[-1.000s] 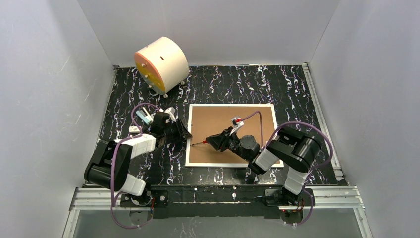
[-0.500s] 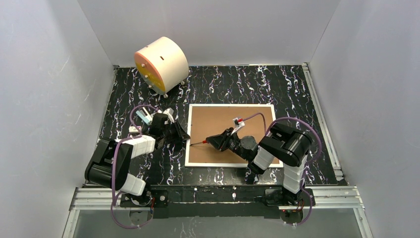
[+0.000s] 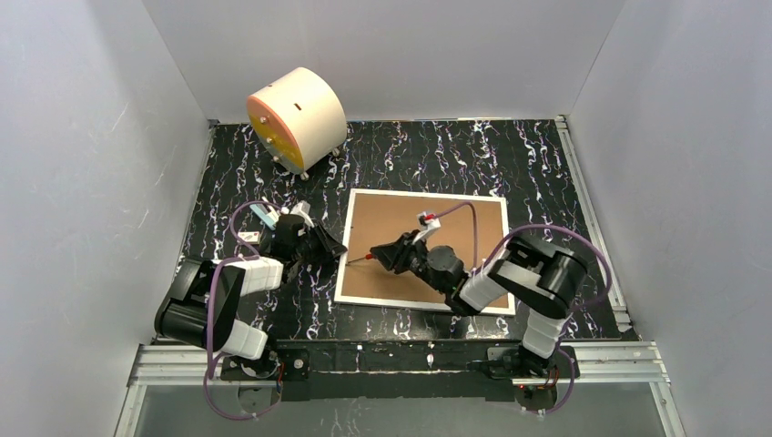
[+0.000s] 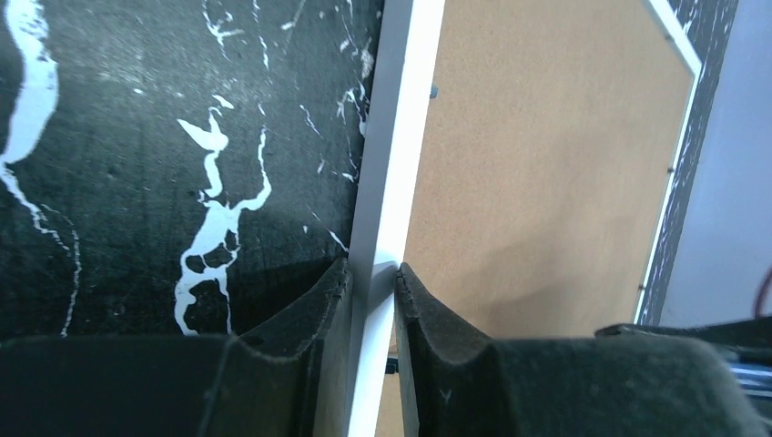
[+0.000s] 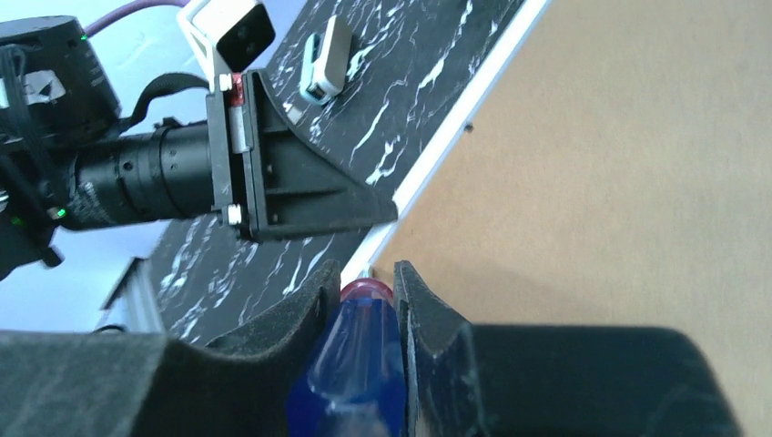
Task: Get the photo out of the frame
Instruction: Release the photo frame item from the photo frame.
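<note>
The left gripper (image 4: 373, 273) is pinching the frame (image 4: 405, 109) by its white left rail, having just narrowed onto it, and the frame is skewing slightly. The right gripper (image 5: 369, 278) is clamping a blue-handled tool (image 5: 341, 373) over the brown backing board (image 5: 637, 182). The photo is lying hidden underneath, so it looks like prying comes next.

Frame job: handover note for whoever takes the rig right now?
Left end effector: shut on the frame, on its white left edge.
Right end effector: shut on a blue-handled tool, tip near that edge.
Frame lies flat, brown back up; photo not visible.
Done: frame gripped, tool in hand.
Left: free the back, lift it off, pull the photo out.
</note>
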